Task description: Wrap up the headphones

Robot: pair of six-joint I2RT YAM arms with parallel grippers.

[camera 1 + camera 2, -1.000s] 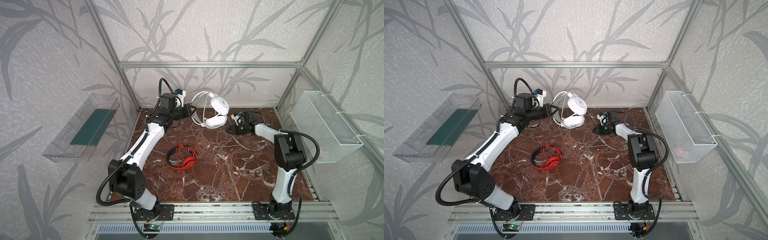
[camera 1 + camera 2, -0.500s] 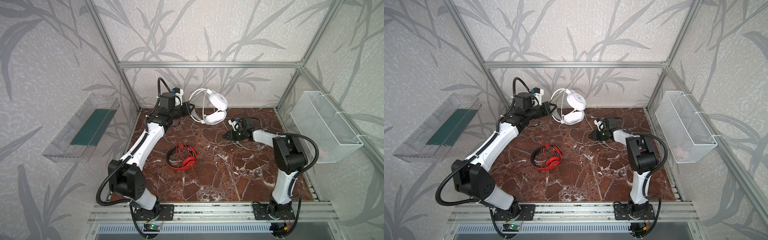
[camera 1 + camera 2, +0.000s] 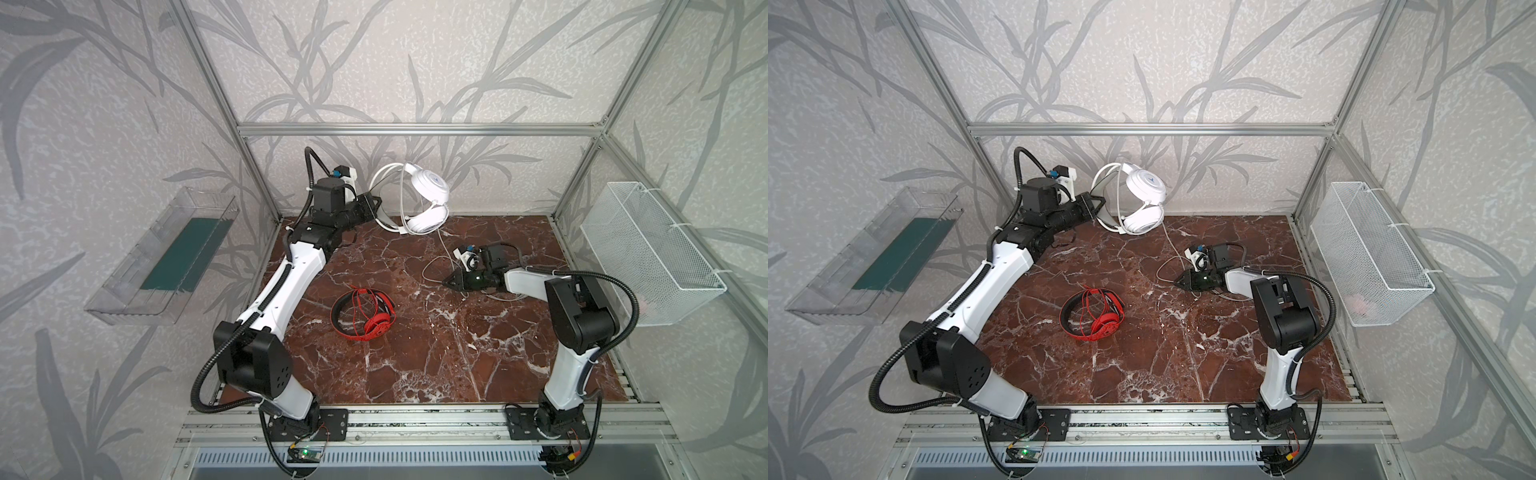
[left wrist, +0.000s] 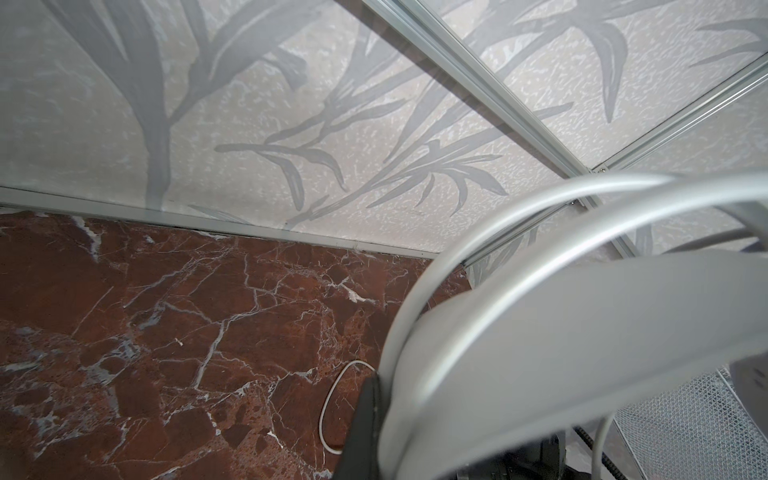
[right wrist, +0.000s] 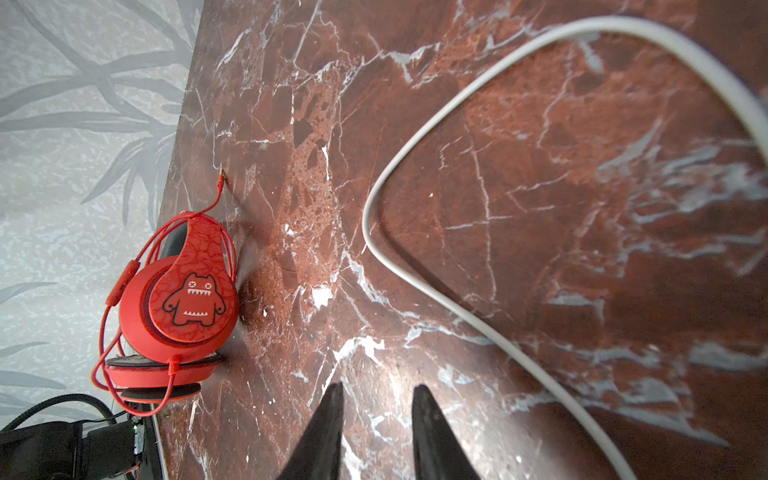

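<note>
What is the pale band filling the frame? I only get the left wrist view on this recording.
Observer: White headphones, held up by the back wall, band pinched in the left pincer.
Operator: Where does the white cable on the table lead?
Observer: Down from the headphones to a loop just ahead of the right pincer, which is open and empty.
Operator: Anything else out there?
Observer: Red headphones lie mid-table, their thin cable looped around them.
</note>
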